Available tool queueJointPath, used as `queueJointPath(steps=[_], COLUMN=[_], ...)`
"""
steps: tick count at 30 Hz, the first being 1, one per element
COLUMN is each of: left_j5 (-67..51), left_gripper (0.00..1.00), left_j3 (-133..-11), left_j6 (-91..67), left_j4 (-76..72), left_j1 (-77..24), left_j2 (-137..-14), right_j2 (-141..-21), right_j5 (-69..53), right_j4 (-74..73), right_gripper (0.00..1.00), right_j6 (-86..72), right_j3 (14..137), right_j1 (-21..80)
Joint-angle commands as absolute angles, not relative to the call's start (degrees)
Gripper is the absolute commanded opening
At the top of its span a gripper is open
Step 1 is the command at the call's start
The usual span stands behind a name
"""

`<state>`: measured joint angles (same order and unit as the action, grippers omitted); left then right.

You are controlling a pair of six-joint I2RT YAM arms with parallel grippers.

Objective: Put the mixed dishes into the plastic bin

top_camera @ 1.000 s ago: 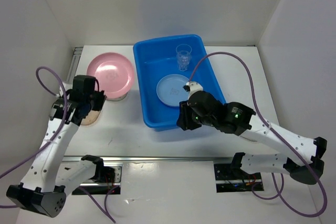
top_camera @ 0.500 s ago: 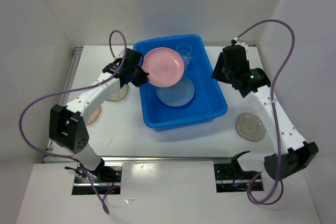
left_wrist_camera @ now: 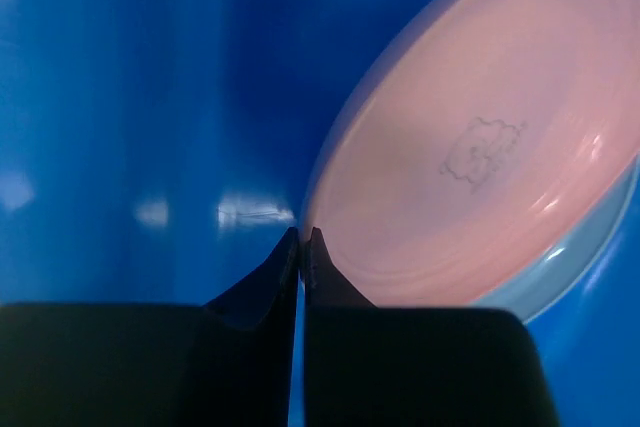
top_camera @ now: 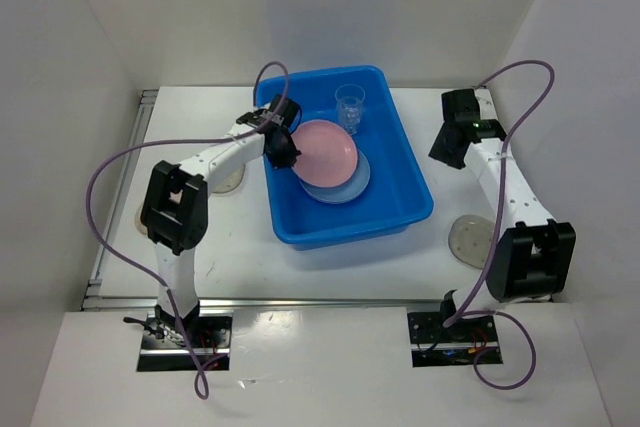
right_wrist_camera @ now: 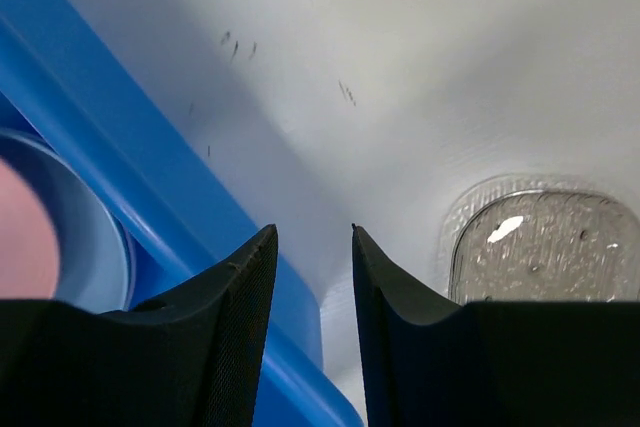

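**Pink plate being set in the bin; three plates waiting outside**

Nearest, on the right of the worktop, a grey speckled plate is lying outside the plastic bin. The right gripper is hovering over bare worktop beside the bin, jaws spread and carrying nothing. A pale plate is sitting just left of the bin, partly under the left arm.

Inside the bin, the left gripper is pinching the pink plate by its rim and resting it, tilted, on the light blue plate. At the far end a clear cup is standing upright.

Judged roughly halfway through the task.

Writing: only a small outlined emblem at the pink plate's centre, unreadable.
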<state>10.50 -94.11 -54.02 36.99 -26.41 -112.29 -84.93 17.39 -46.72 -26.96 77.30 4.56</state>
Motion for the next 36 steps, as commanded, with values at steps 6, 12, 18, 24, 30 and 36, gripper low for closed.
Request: queueJointPath(steps=[6,12,18,24,30,36], left_j5=[14.85,12.13,12.66,11.51,10.90,15.91], left_gripper=[0.00,0.27,0.56,0.61,0.65,0.60], left_j3=[-96.94,-98.61,-98.61,-107.64,-113.28,-107.09], left_j6=[-46.85,-45.80,-43.95,-42.55,-39.30,-36.04], left_j4=[40.25,40.25,40.25,42.01,42.63,42.10], left_j1=[-26.72,-26.72,-26.72,-26.72,-24.00,-9.98], left_j2=[-113.99,-116.63,-114.61,-109.87,-103.81,-95.99], right_j2=[-83.06,-81.22,-79.37,-78.84,-79.89,-75.25], right_j5=[12.39,9.14,6.69,2.11,6.21,17.57], right_j4=[-45.35,-45.97,-46.58,-45.89,-46.92,-52.21], right_gripper=[0.41,0.41,0.38,0.38,0.38,0.46], right_j6=[-27.94,-29.88,-32.16,-33.49,-34.98,-34.98], right_j3=[70.94,68.12,66.36,63.90,66.61,73.65], right_j1=[6.15,9.66,12.30,15.89,17.75,17.75])
